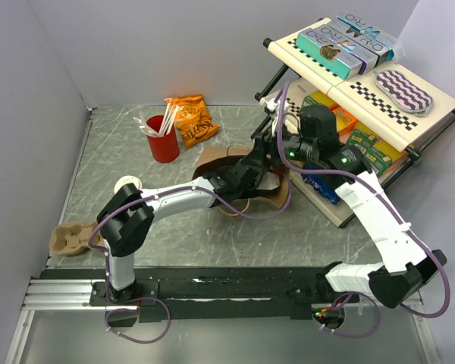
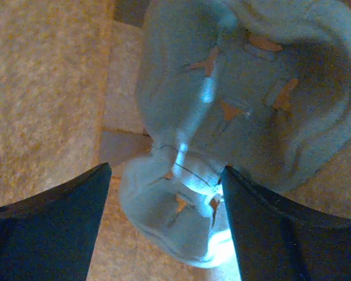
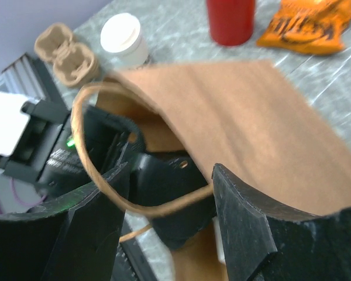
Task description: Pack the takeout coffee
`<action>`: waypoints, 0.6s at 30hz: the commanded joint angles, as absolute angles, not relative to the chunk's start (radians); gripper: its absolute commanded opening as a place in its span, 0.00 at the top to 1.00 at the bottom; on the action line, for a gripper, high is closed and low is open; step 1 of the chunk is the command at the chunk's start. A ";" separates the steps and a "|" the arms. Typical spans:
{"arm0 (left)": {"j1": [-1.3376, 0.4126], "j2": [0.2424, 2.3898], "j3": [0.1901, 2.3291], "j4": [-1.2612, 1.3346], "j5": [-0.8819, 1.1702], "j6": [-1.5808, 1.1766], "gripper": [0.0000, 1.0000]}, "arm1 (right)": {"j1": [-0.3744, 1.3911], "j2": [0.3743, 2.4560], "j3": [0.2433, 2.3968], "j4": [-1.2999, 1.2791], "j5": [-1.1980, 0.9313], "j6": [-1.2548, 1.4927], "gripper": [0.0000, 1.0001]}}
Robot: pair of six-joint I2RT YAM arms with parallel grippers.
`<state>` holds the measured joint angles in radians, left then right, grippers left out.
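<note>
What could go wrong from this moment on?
The left arm's elbow stands close to the coffee cup; pulling back could tip it. The left gripper is inside the paper bag, and the bag's handle loops across the right gripper; either arm might drag the bag.

I count one white lidded coffee cup (image 1: 127,184) on the left and one pulp cup carrier (image 1: 70,237) at the near left. At the far side are one red cup (image 1: 164,139) and one orange snack bag (image 1: 191,119). There is one brown paper bag (image 3: 240,117) in the middle, and one striped pouch (image 1: 404,89) on the right rack (image 1: 364,102).
</note>
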<state>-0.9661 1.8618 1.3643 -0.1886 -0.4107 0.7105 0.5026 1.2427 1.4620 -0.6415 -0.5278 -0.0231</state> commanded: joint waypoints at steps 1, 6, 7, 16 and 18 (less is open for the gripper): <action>-0.971 1.829 1.478 -0.296 -0.302 0.614 0.17 | 0.454 1.284 1.566 -0.643 -0.502 -0.073 0.36; -0.973 1.795 1.534 -0.370 -0.222 0.603 0.13 | 0.431 1.319 1.603 -0.667 -0.505 -0.118 0.36; -0.971 1.793 1.546 -0.374 -0.221 0.600 0.12 | 0.431 1.324 1.617 -0.667 -0.503 -0.121 0.36; -0.956 1.801 1.730 -0.592 -0.046 0.594 0.04 | 0.382 1.399 1.677 -0.675 -0.485 -0.135 0.37; -0.954 1.784 1.741 -0.621 -0.008 0.600 0.04 | 0.359 1.413 1.696 -0.676 -0.497 -0.137 0.41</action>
